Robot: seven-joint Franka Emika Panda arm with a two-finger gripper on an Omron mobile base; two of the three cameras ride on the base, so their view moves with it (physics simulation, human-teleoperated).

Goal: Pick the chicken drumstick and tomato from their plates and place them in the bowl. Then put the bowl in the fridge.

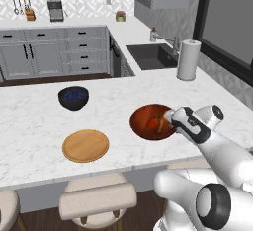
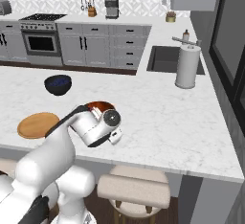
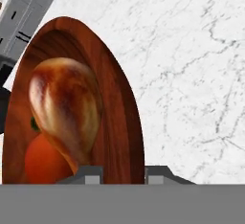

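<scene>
The reddish-brown bowl (image 1: 143,126) (image 2: 98,106) (image 3: 119,122) sits on the marble counter around its middle. Inside it lie the brown chicken drumstick (image 3: 64,103) and, partly under it, the red tomato (image 3: 43,163). My gripper (image 1: 170,119) (image 3: 124,175) reaches down at the bowl's right side. In the hand view its two fingertips straddle the bowl's rim, one inside and one outside, shut on the wall. A tan wooden plate (image 1: 85,145) (image 2: 37,124) lies bare to the left of the bowl. The fridge is out of view.
A small dark blue bowl (image 1: 73,97) (image 2: 58,84) stands behind the wooden plate. A paper towel roll (image 1: 188,59) (image 2: 187,67) stands beside the sink (image 1: 150,56) (image 2: 167,59) at the back right. Padded stools (image 1: 98,198) (image 2: 134,189) sit below the counter's front edge.
</scene>
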